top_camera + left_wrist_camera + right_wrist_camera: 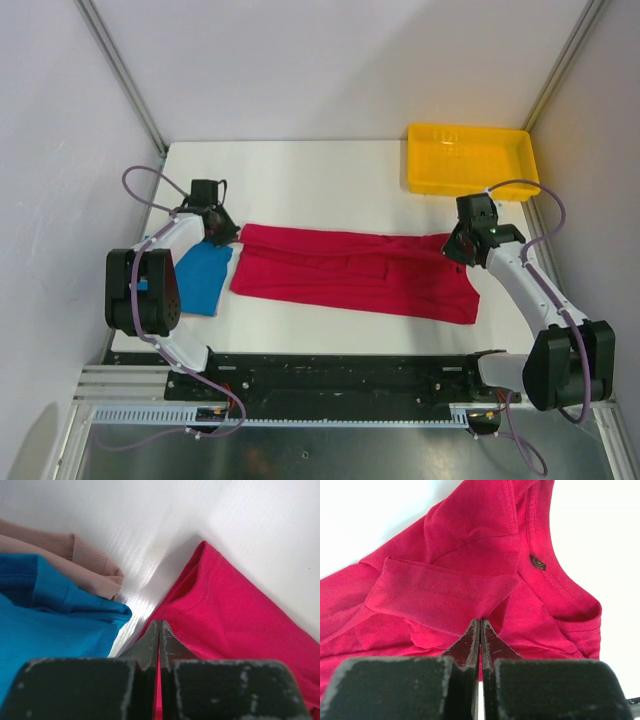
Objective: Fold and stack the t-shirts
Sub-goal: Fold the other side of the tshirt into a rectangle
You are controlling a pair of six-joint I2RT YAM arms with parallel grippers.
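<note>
The crimson red t-shirt (350, 275) lies folded into a long band across the table's middle. Its collar (555, 587) is at the right end. The blue t-shirt (203, 277) is a small folded rectangle just left of it. My left gripper (224, 236) sits at the red shirt's far-left corner, shut, its tips (160, 622) pinching the red cloth's edge (240, 615), with blue cloth (45, 630) to the left. My right gripper (452, 247) is at the collar end, shut, tips (480, 621) biting a fold of red cloth (460, 580).
A yellow plastic tray (470, 188) stands at the far right corner of the white table. A tan cloth (75, 555) shows behind the blue shirt in the left wrist view. White walls close in on three sides.
</note>
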